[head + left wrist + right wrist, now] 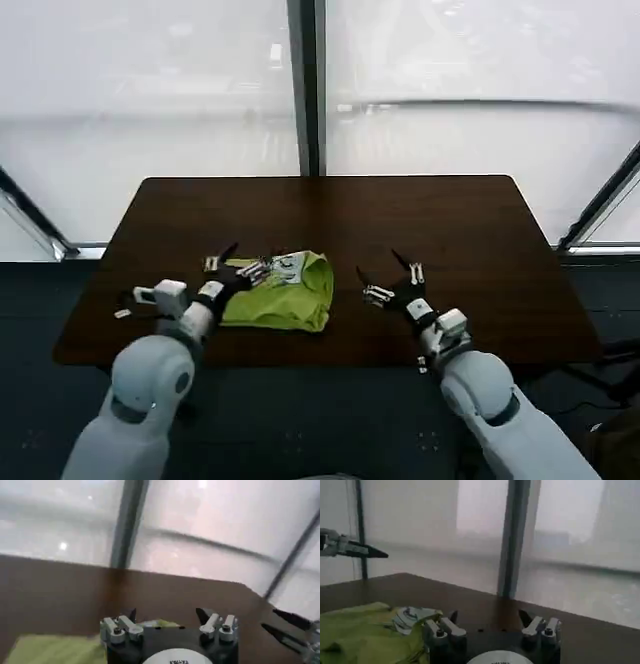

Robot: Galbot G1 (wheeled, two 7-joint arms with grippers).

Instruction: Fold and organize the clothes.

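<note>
1. A bare robot test room or lab, not a home.
2. A plain dark brown table (330, 215) stands against tall frosted window panels (150, 80) with dark metal frames (307, 85).
3. Dark grey floor (300, 420) lies beneath it.

T-shirt (285, 292) lies bunched on the bench (330, 215); its sleeves and neckline are lost in the folds, fold state cannot be told. White print (287, 265) too small to read in the head view, partly folded under in the right wrist view. Left edge of the shirt is covered by the left gripper (232, 262). In the left wrist view the shirt (55, 649) is cut off by the frame edge and blurred, and the left gripper's body hides part of it. In the right wrist view the shirt (365, 635) runs off the frame edge. Right gripper (388, 277) fingertips are dark against the dark bench, hard to trace.
</note>
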